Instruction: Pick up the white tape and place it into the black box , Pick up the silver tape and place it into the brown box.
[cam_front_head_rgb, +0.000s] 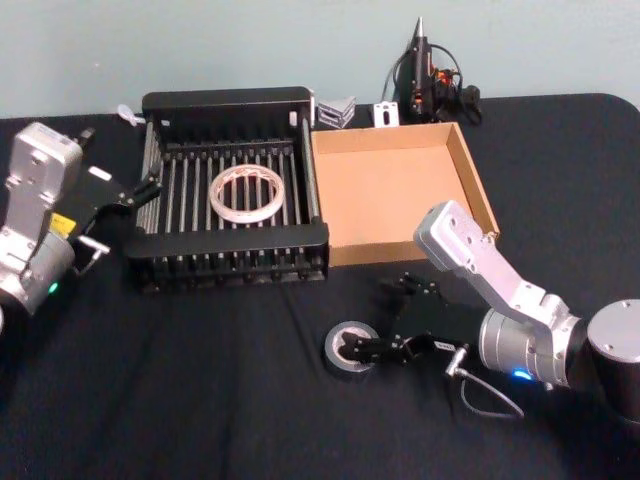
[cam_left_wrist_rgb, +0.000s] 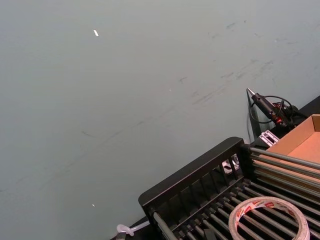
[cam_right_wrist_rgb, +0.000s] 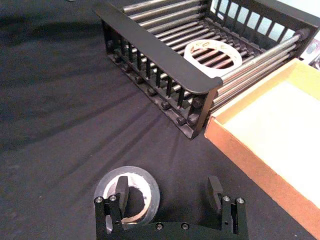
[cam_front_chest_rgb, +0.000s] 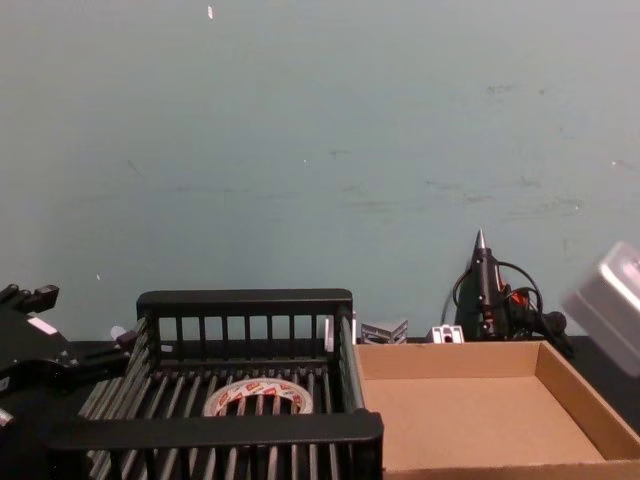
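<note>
White tape (cam_front_head_rgb: 247, 193) lies in black box (cam_front_head_rgb: 226, 103); brown box (cam_front_head_rgb: 480, 190) bare.

The white tape (cam_front_head_rgb: 247, 193) lies in the black box (cam_front_head_rgb: 227, 102), left of the brown box (cam_front_head_rgb: 473, 170).

Work surface: a table covered with a black cloth (cam_front_head_rgb: 200, 400), softly creased. Behind its far edge rises a plain pale grey-green wall (cam_front_chest_rgb: 320, 150) with faint scuffs and streaks, under even, diffuse lighting.
</note>
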